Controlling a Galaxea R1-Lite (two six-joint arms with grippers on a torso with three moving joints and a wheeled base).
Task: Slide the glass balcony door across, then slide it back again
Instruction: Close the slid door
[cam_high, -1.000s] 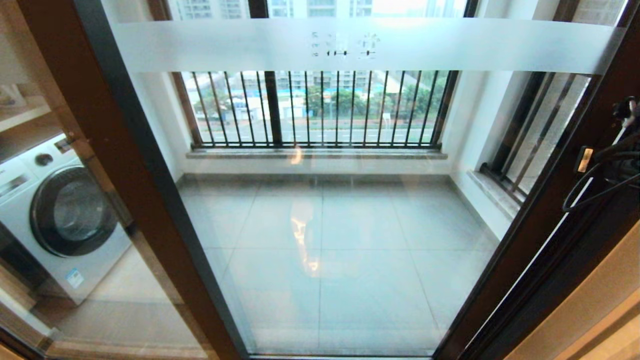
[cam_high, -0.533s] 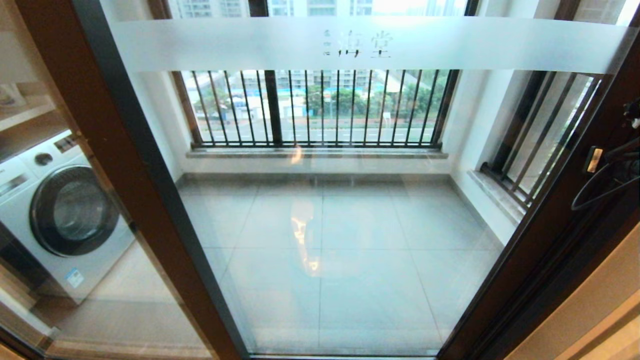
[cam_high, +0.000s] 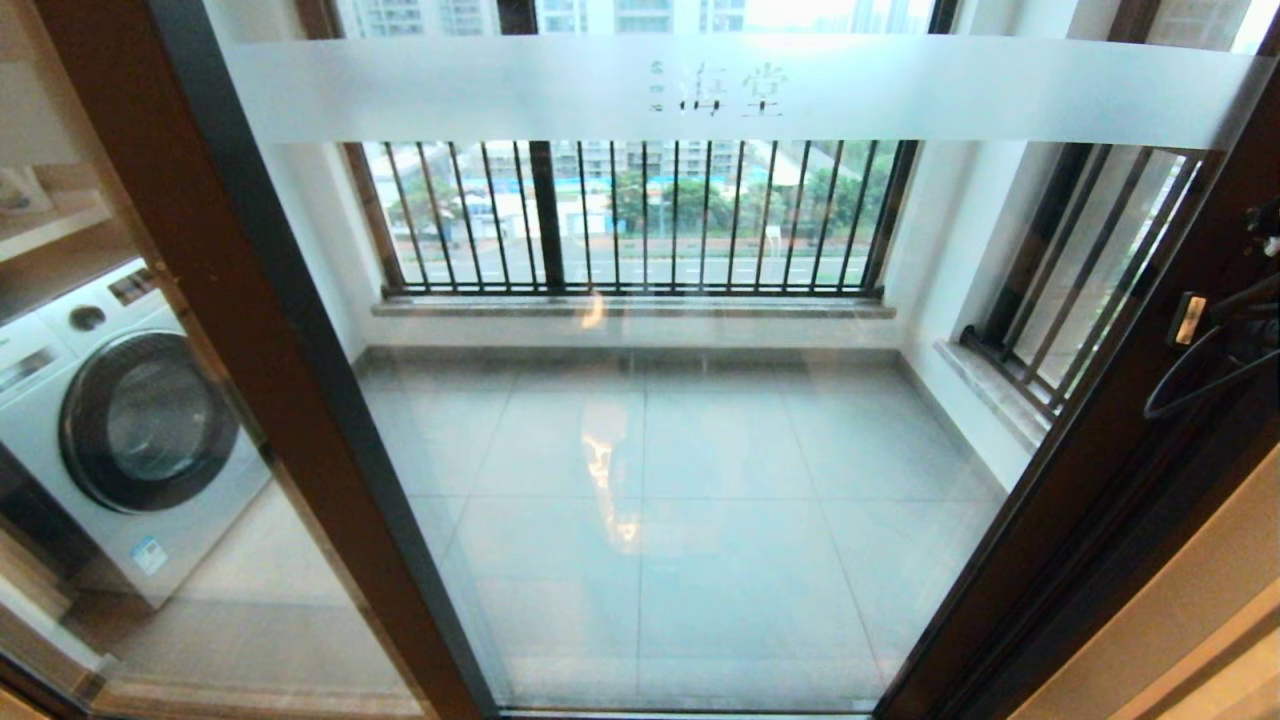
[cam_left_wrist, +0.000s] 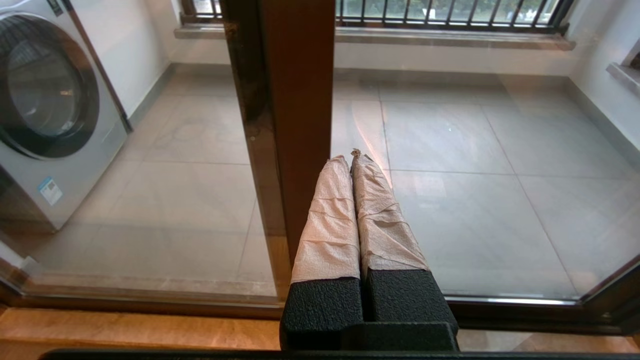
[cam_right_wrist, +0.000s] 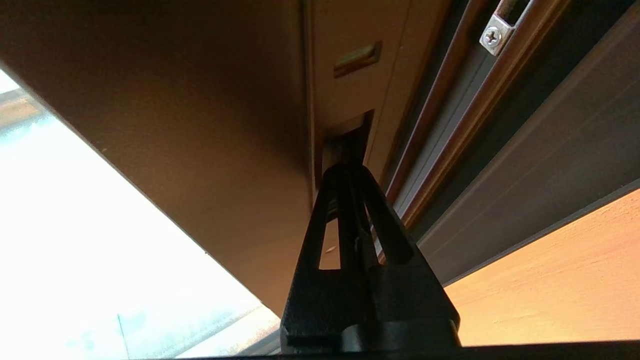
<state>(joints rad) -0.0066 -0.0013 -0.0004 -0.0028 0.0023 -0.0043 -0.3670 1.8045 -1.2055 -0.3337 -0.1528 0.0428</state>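
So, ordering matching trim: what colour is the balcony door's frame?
Dark brown; the glass balcony door frame shows best in the head view.

Right hand closed, fingertips in handle slot of glass balcony door

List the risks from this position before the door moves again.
1. The right gripper has only its shut tips in the handle slot of the glass balcony door; they may slip out under a sideways pull.
2. A cable loop hangs by the door's right frame and might snag.
3. The left gripper, shut, points close to the brown frame post; sliding frames could knock it.
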